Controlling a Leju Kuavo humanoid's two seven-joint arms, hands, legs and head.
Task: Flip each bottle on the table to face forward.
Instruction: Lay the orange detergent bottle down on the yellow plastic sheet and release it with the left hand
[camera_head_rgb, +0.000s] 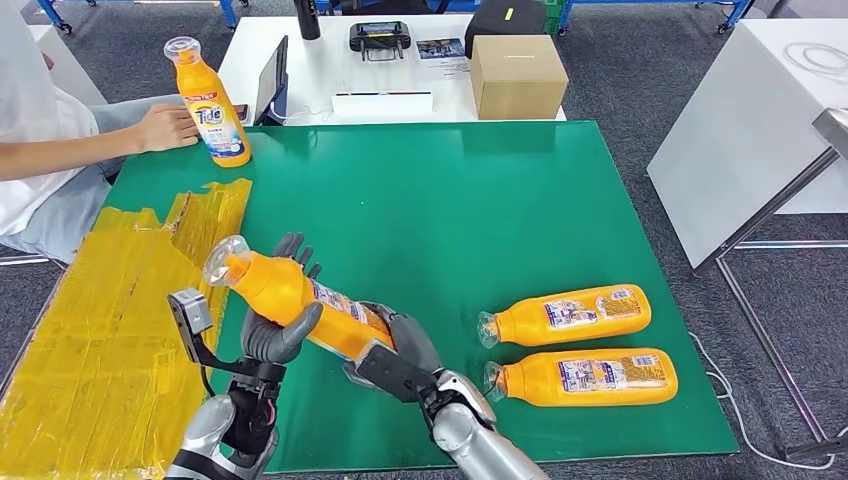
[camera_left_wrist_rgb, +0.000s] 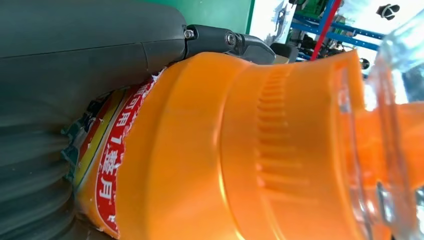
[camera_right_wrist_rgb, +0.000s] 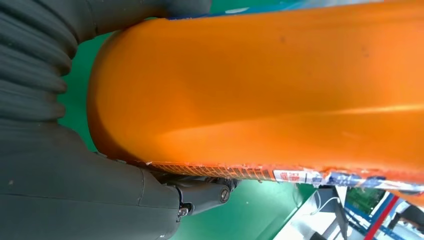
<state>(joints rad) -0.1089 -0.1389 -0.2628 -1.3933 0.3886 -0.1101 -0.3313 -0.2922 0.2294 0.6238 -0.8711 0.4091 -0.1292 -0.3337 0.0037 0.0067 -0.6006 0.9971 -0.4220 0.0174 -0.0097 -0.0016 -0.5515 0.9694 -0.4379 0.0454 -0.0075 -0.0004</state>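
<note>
The right hand grips one orange bottle (camera_head_rgb: 300, 300) above the green table (camera_head_rgb: 450, 200); the left hand (camera_head_rgb: 275, 330) is open around its neck end, the right hand (camera_head_rgb: 395, 355) holds its base; its long axis slants, cap up toward the robot's left; the left wrist view shows a red label, probably the front; two bottles (camera_head_rgb: 565, 315) lie nearer the right hand.

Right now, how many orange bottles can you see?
4: one held by the right hand, two lying at the mat's right, one upright by a person's hand.
</note>
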